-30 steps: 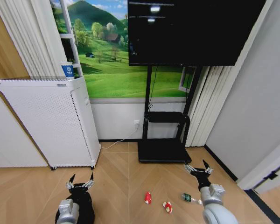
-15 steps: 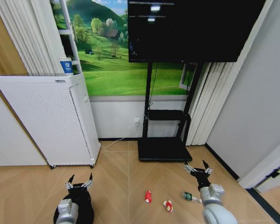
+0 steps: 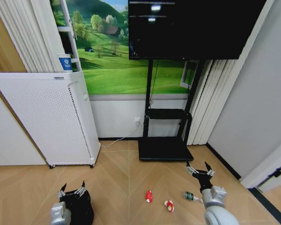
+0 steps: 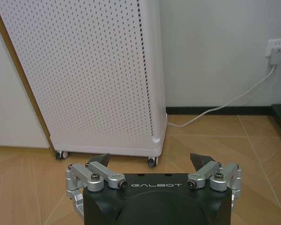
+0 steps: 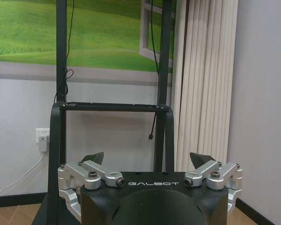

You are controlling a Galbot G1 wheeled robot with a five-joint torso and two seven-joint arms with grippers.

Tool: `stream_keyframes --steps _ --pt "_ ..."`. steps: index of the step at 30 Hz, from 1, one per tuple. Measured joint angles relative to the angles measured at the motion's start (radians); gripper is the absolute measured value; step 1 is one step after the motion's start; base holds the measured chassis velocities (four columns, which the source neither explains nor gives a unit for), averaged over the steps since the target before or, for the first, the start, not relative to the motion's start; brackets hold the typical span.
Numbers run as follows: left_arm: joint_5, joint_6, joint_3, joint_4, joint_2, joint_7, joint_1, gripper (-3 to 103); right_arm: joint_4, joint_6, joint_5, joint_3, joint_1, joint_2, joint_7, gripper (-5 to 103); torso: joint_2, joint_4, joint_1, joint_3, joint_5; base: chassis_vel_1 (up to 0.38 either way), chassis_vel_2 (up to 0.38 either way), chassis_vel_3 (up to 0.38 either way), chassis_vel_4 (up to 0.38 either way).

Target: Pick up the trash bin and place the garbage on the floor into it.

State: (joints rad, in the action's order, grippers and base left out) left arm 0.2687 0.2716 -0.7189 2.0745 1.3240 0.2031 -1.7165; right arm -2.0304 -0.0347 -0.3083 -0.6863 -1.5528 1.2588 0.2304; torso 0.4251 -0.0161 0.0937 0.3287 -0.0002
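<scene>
The trash bin (image 3: 78, 208) stands on the floor (image 3: 122, 178) in front of the white perforated appliance (image 3: 47, 117), nearer the robot than the appliance's wheeled base, dark and round. The left gripper (image 3: 71, 191) hovers just over the bin's rim with its fingers (image 4: 100, 161) spread wide and nothing between them; in the left wrist view they point toward the foot of the appliance. The garbage lies to the right of the bin, well apart from it: a red wrapper (image 3: 149, 197), then a red-and-white piece (image 3: 168, 205), then a small green bottle (image 3: 189, 196) farthest from the bin. The right gripper (image 3: 200, 169) hangs near the bottle, on the side away from the bin, fingers (image 5: 92, 161) wide and empty, facing the black TV stand (image 3: 165, 136)
</scene>
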Motion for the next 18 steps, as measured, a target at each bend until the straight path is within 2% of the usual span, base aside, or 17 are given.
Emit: stream_keyframes --steps 1,3,4,5,6,7,8,9,11,12,13,15,17,18 --pt "0.006 0.008 -0.004 0.006 -0.004 0.002 -0.008 97 0.001 0.001 0.001 -0.001 0.000 0.000 0.000 100 -0.002 -0.0001 -0.001 -0.002 0.0000 0.000 0.000 0.000 0.000" --pt "0.062 0.067 -0.021 0.044 -0.017 0.019 -0.053 96 0.005 0.002 0.002 -0.001 0.002 0.001 0.000 100 -0.013 0.0001 -0.004 -0.009 0.0003 0.000 0.000 0.000 0.000" --pt "0.062 0.067 -0.021 0.044 -0.017 0.019 -0.053 96 0.005 0.002 0.002 -0.001 0.002 0.001 0.000 100 -0.013 0.0001 -0.004 -0.009 0.0003 0.000 0.000 0.000 0.000" --pt "0.145 0.144 -0.031 0.084 -0.027 0.050 -0.090 94 0.006 0.002 0.002 -0.002 0.002 0.003 0.001 100 -0.022 0.0002 -0.008 -0.014 0.0003 0.000 0.000 0.000 0.000" --pt "0.314 0.262 -0.038 0.137 -0.035 0.124 -0.139 93 0.008 0.005 0.002 -0.009 0.003 0.006 0.002 100 -0.034 0.0002 -0.012 -0.023 0.0003 0.000 0.000 0.000 0.000" --pt "0.314 0.262 -0.038 0.137 -0.035 0.124 -0.139 93 0.008 0.005 0.002 -0.009 0.003 0.006 0.002 100 -0.034 0.0002 -0.012 -0.023 0.0003 0.000 0.000 0.000 0.000" --pt "0.542 0.345 -0.057 0.187 -0.034 0.221 -0.175 92 0.011 0.010 -0.002 -0.017 0.004 0.009 0.003 100 -0.046 0.0001 -0.016 -0.030 0.0002 0.000 0.000 0.000 0.000" --pt "0.542 0.345 -0.057 0.187 -0.034 0.221 -0.175 92 0.011 0.010 -0.002 -0.017 0.004 0.009 0.003 100 -0.046 0.0001 -0.016 -0.030 0.0002 0.000 0.000 0.000 0.000" --pt "0.748 0.388 -0.092 0.225 -0.023 0.310 -0.197 92 0.019 0.011 -0.007 -0.019 0.012 0.009 0.004 100 -0.057 0.0001 -0.020 -0.037 0.0002 0.000 0.000 0.000 0.000" --pt "0.748 0.388 -0.092 0.225 -0.023 0.310 -0.197 92 0.019 0.011 -0.007 -0.019 0.012 0.009 0.004 100 -0.057 0.0001 -0.020 -0.037 0.0002 0.000 0.000 0.000 0.000" --pt "0.833 0.401 -0.121 0.239 -0.019 0.342 -0.207 92 0.028 0.013 -0.008 -0.018 0.019 0.009 0.004 100 -0.065 0.0002 -0.023 -0.042 0.0003 0.000 0.000 0.000 0.000" --pt "0.816 0.401 -0.145 0.233 -0.021 0.330 -0.212 92 0.034 0.014 -0.009 -0.017 0.024 0.009 0.004 100 -0.071 0.0001 -0.025 -0.045 0.0003 0.000 0.000 0.000 0.000" --pt "0.644 0.364 -0.191 0.183 -0.036 0.236 -0.217 92 0.044 0.017 -0.010 -0.016 0.031 0.011 0.004 100 -0.082 0.0001 -0.029 -0.053 0.0000 0.000 0.000 0.000 0.000" --pt "0.644 0.364 -0.191 0.183 -0.036 0.236 -0.217 92 0.044 0.017 -0.010 -0.016 0.031 0.011 0.004 100 -0.082 0.0001 -0.029 -0.053 0.0000 0.000 0.000 0.000 0.000"
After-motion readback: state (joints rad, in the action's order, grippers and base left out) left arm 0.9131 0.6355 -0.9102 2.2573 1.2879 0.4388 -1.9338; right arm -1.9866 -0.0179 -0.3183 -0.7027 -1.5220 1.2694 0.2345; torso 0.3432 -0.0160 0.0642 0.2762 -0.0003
